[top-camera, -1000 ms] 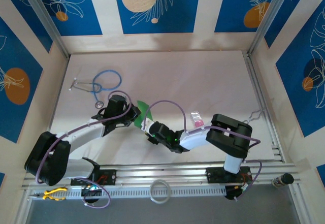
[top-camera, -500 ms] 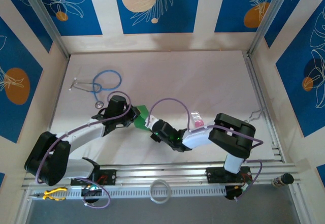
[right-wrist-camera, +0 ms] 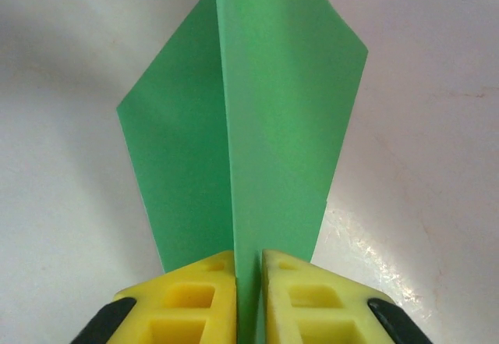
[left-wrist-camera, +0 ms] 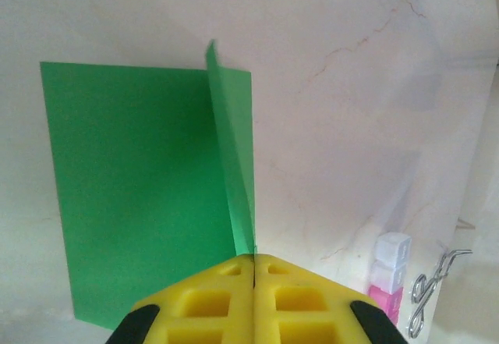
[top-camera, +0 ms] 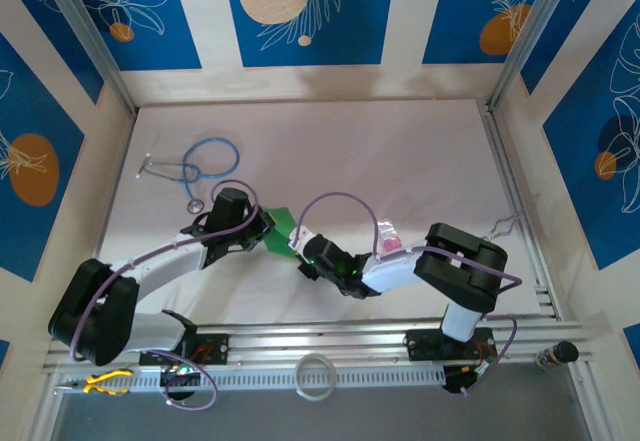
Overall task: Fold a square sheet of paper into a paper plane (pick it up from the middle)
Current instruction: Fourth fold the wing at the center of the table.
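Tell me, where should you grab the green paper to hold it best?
Pinch the green paper by the fold standing up along its middle. Come in from the fold's end, with one finger on each side. The fold rises thin like a fin, so it fits between the fingers.

From above, most of the green paper (top-camera: pixel 282 229) lies in view.

Back wall (top-camera: pixel 310 11): blue panels with white leaf drawings and cream or orange discs, split by cream stripes.
Side walls (top-camera: pixel 30 161): same blue-and-cream pattern.
Table top (top-camera: pixel 400 151): pale off-white, faint reddish veins.
Frame: aluminium posts (top-camera: pixel 85 36) at the back corners, slotted rail (top-camera: pixel 330 339) along the near edge.
Light: soft, even, weak shadows.
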You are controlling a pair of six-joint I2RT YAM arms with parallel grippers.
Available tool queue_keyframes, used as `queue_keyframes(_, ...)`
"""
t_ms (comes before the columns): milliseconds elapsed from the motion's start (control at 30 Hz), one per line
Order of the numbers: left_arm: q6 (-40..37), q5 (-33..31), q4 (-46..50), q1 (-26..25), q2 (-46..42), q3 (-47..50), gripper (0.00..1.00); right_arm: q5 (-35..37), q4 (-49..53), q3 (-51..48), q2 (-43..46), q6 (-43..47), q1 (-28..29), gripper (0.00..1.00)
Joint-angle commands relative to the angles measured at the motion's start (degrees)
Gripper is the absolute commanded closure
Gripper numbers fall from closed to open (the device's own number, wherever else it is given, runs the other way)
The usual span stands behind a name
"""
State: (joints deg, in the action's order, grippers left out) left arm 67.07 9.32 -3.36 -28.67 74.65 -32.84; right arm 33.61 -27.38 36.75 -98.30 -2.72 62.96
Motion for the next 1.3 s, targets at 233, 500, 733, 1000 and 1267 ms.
queue_keyframes(233, -0.9, -1.0, 1.6, 0.1, 0.4, -2.0, 1.0, -0.1, 0.0, -1.5, 2.1, -2.6, -0.5, 0.82)
queue_keyframes(500, -1.2, -0.9, 2.0, 0.1, 0.5, -2.2, 1.0, -1.4, 0.4, -1.6, 2.9, -3.5, -0.7, 0.84)
queue_keyframes(733, -1.2, -0.7, 2.0, 0.1, 0.9, -2.3, 0.99, -3.1, 1.1, -0.9, 2.5, -4.3, -1.0, 0.93)
queue_keyframes(1000, -2.1, -2.6, 5.4, 0.2, -1.6, -2.8, 0.72, -7.3, 2.5, 0.0, 1.2, -7.7, -2.0, 0.95)
queue_keyframes(1267, -2.1, -4.5, 7.8, 0.7, -4.8, -2.2, 0.62, -9.8, 3.8, 1.7, -1.3, -11.2, -2.4, 0.95)
